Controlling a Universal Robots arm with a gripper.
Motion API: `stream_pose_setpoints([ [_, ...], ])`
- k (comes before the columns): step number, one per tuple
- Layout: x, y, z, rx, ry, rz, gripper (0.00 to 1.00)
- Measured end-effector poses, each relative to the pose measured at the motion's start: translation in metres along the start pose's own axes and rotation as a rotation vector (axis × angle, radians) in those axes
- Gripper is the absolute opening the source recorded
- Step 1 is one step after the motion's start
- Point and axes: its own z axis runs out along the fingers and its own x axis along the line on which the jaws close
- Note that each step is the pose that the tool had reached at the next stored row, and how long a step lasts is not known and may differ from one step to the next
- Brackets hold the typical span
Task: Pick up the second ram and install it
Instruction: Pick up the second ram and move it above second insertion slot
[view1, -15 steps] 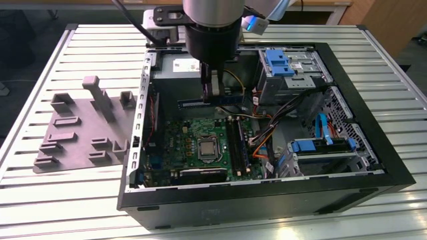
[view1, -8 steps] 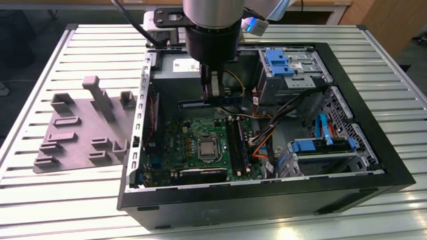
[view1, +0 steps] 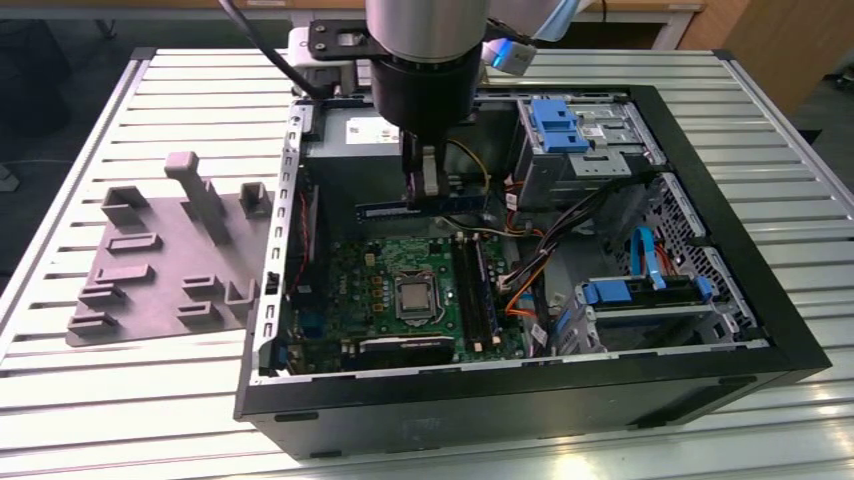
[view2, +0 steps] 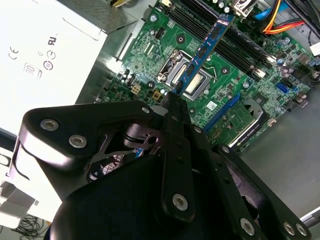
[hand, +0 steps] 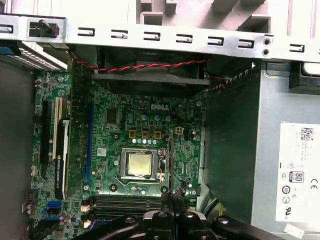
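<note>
The second ram (view1: 416, 206) is a long dark stick with a blue-white label at one end. It hangs level above the green motherboard (view1: 350, 285) inside the open computer case (view1: 534, 395). My gripper (view1: 424, 190) is shut on it from above, near its middle. In the second wrist view the ram (view2: 202, 52) reaches out from the gripper (view2: 176, 98) over the CPU socket (view2: 194, 80) towards the long black slots (view2: 235, 50). In the first wrist view the ram (hand: 171, 160) shows edge-on as a thin line rising from the gripper (hand: 174, 199), with the slots (hand: 127, 202) beside it.
A grey holder plate (view1: 160, 265) with upright blocks lies on the slatted table at the exterior view's left. Inside the case are the power supply (view1: 354, 135), blue-tabbed drive cages (view1: 567, 125), orange and black cables (view1: 527, 265) and a graphics card (view1: 400, 350).
</note>
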Motion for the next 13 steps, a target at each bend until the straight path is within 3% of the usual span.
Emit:
stream_pose_setpoints([
  [13, 0.0006, 0.0, 0.0063, 0.0001, 0.0001, 0.002, 0.12],
])
